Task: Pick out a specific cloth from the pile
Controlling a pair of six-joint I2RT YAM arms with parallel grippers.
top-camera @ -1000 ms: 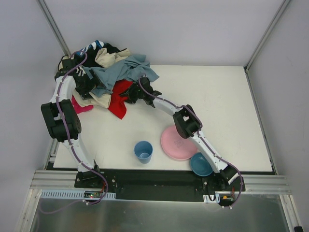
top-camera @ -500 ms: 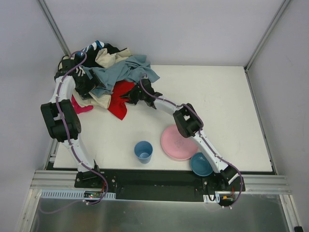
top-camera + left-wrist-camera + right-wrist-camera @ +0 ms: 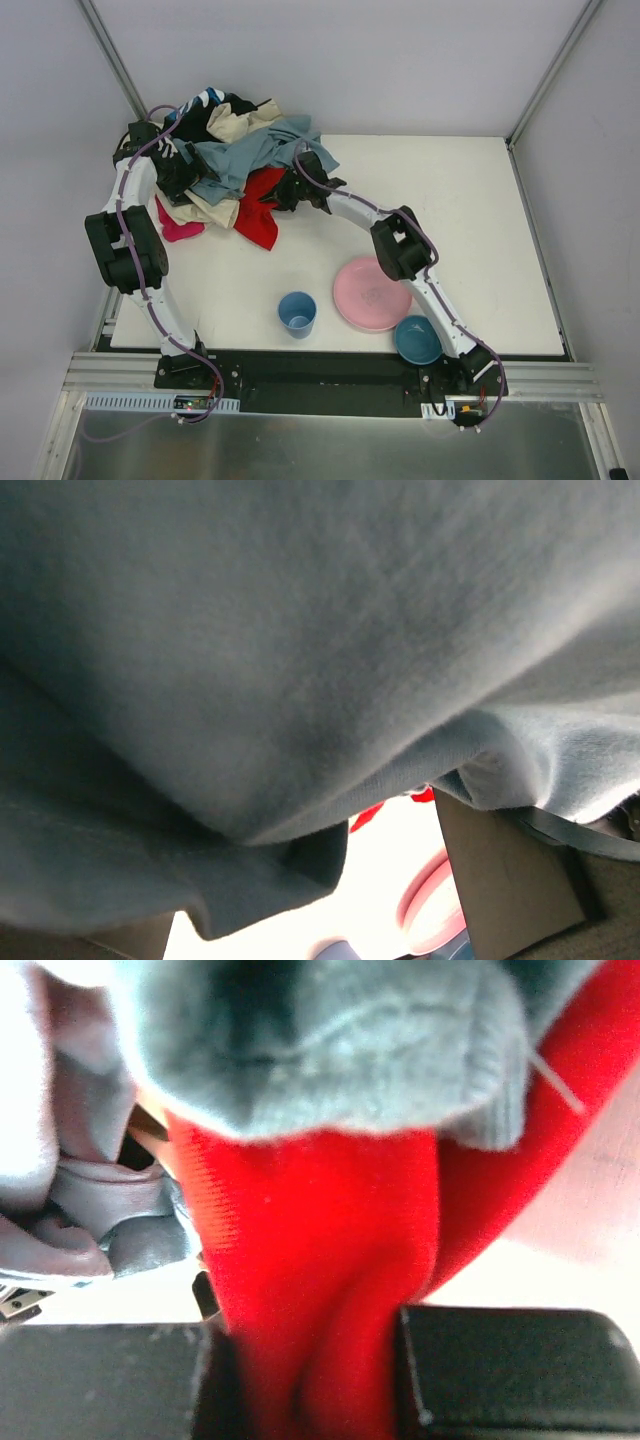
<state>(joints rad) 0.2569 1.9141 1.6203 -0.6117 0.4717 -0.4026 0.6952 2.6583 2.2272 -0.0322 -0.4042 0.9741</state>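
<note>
Right fingers (image 3: 500,1370): clamped on your red cloth (image 3: 258,205), shifted toward 3 o'clock.
Left fingers (image 3: 505,865): wide open, at the pile (image 3: 235,140).
Count: one cup (image 3: 297,312), plate (image 3: 372,293), bowl (image 3: 417,340).

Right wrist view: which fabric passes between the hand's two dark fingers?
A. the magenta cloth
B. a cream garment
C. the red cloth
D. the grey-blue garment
C: the red cloth runs down into the gap between the dark fingers of the right hand, while the grey-blue garment lies only above it.
</note>
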